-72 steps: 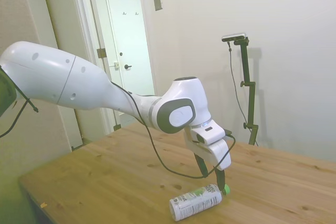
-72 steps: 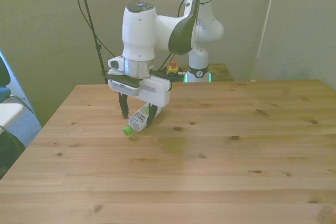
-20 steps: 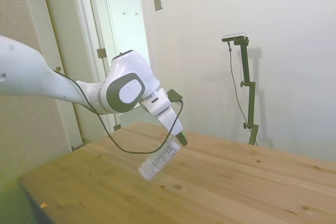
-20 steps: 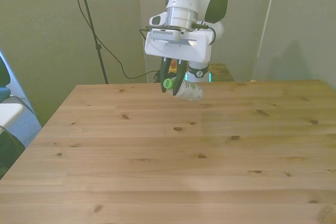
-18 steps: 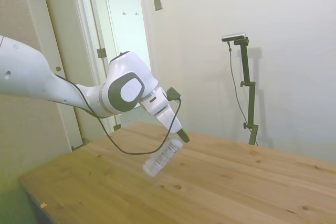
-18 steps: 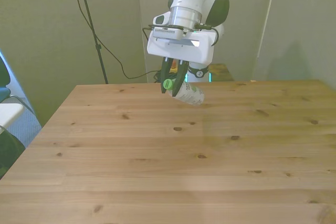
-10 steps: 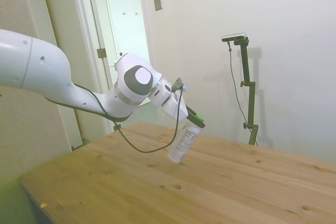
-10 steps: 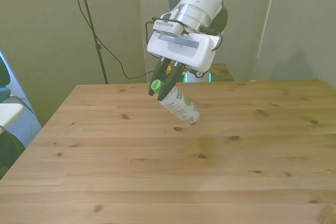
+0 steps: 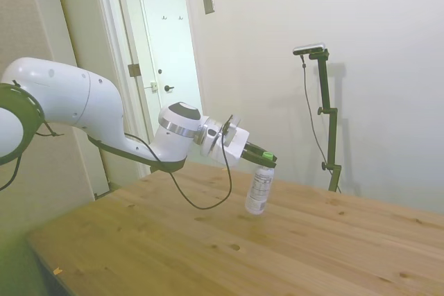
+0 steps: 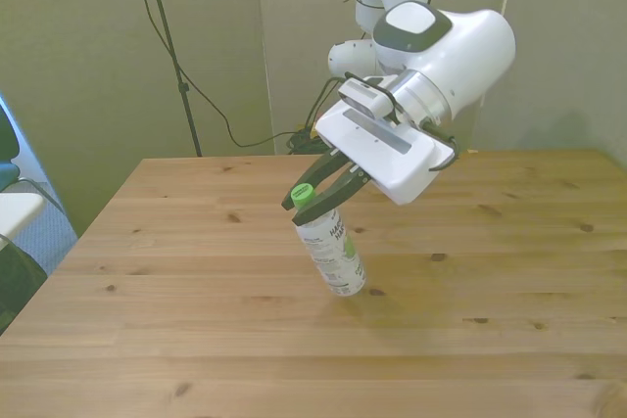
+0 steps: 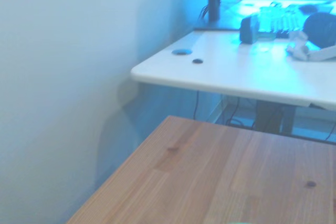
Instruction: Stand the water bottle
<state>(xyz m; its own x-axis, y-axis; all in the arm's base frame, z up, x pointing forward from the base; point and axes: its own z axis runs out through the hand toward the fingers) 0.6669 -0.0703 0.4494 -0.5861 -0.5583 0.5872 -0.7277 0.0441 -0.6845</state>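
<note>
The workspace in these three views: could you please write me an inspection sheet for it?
Surface: wooden table, knotty planks, bare apart from the bottle.
Job's things: water bottle, green cap up, tilted in the front view, nearer upright in the side view; base at or just above the table, contact cannot be told.
Clutter: nothing seen on the table.
Grippers: gripper shut on the bottle's neck just under the cap.
Cables: a black cable loops under the arm's wrist; another hangs by the wall.
Surroundings: a white door beyond the table; the wrist view shows a white desk with blurred items.
</note>
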